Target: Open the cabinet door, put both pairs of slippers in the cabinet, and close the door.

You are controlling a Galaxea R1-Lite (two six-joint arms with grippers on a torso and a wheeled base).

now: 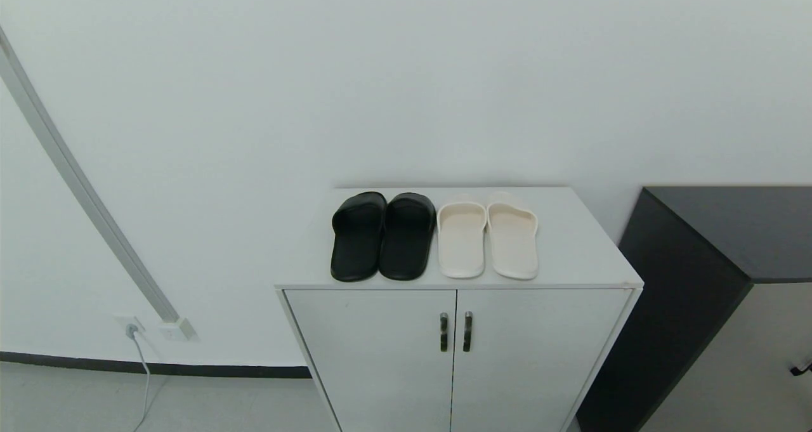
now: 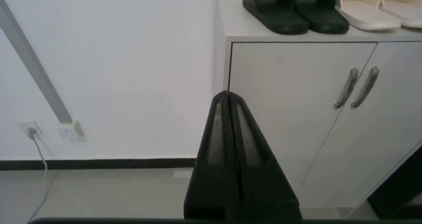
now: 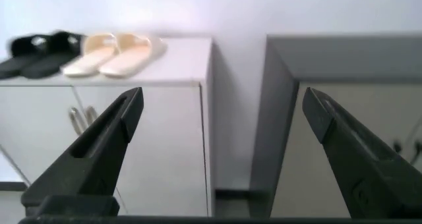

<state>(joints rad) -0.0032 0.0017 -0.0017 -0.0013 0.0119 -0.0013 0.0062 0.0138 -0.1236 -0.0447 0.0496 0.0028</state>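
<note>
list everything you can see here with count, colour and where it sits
black slippers: one pair, black, on the cabinet top, left part
cream slippers: one pair, cream, on the cabinet top, beside the black pair
white cabinet: one, white, against the wall, both doors shut
door handles: two, dark metal, where the doors meet
dark cabinet: one, black, right of the white one
wall sockets: two, white, low on the wall, cable plugged into the left one
grey strip: one, slanting down the wall
left end effector: black, shut, facing the cabinet's left side
right end effector: black, open, facing the cabinet's right side
</note>
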